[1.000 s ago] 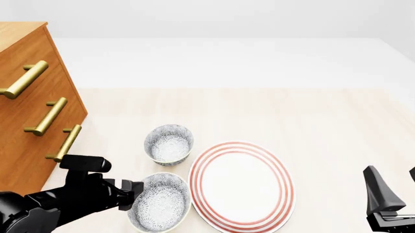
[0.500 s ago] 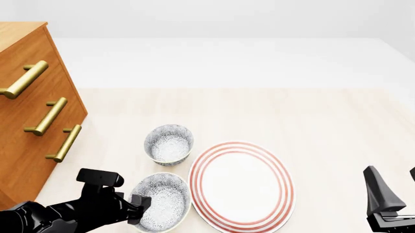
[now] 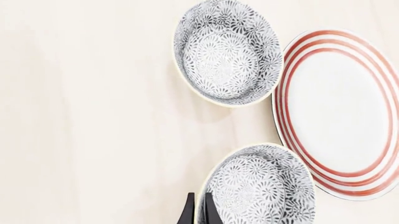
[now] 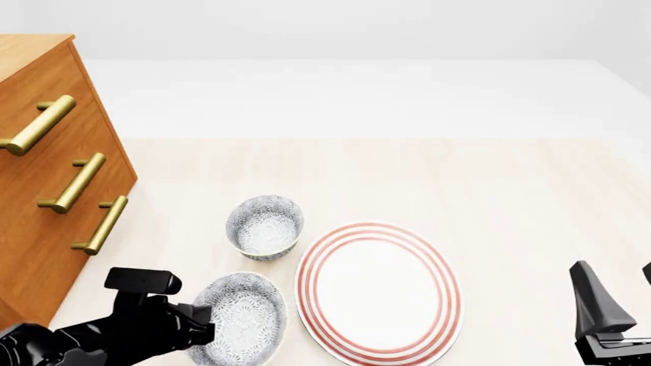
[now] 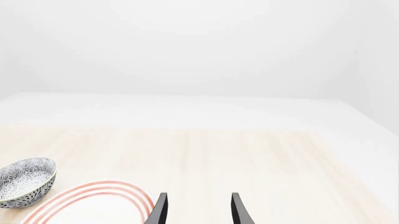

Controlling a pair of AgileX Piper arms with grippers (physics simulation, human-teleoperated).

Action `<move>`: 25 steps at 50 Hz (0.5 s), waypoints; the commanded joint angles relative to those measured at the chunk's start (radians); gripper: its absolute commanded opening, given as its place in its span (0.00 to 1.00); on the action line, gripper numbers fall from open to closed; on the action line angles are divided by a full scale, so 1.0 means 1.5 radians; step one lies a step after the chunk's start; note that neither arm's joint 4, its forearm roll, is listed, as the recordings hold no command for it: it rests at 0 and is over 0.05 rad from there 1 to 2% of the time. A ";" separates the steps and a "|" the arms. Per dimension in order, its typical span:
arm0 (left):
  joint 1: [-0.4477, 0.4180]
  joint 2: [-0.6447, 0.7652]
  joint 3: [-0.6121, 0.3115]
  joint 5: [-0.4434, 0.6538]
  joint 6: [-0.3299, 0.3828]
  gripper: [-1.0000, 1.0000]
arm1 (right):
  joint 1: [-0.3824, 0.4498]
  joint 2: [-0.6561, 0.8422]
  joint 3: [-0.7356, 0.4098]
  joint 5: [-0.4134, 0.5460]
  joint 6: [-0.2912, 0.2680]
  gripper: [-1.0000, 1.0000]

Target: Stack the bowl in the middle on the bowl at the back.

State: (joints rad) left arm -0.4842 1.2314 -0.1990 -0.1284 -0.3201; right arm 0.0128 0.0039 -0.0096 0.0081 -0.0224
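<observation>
The bowl in the middle, wide and grey-and-white speckled, is at the near left of the table, left of the plate. My left gripper is shut on its left rim. In the left wrist view the two fingertips pinch the rim of this bowl. The bowl at the back, narrower and deeper, stands upright just beyond it. My right gripper hangs open and empty at the near right, far from both bowls.
A white plate with red rings lies right of the bowls, nearly touching them. A wooden dresser with brass handles stands along the table's left side. The right wrist view shows the back bowl and the plate's edge.
My left gripper has closed in on the near bowl's rim. Arm and bowl have since shifted a little to the left, and the bowl looks slightly tilted. The right arm is still.
</observation>
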 commanded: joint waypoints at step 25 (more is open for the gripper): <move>-0.014 -0.361 -0.125 0.421 -0.006 0.00 | 0.002 0.000 -0.001 0.001 -0.005 1.00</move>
State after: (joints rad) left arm -0.4857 0.8323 -0.3144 0.3259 -0.3185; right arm 0.0143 0.0052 -0.0103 0.0077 -0.0278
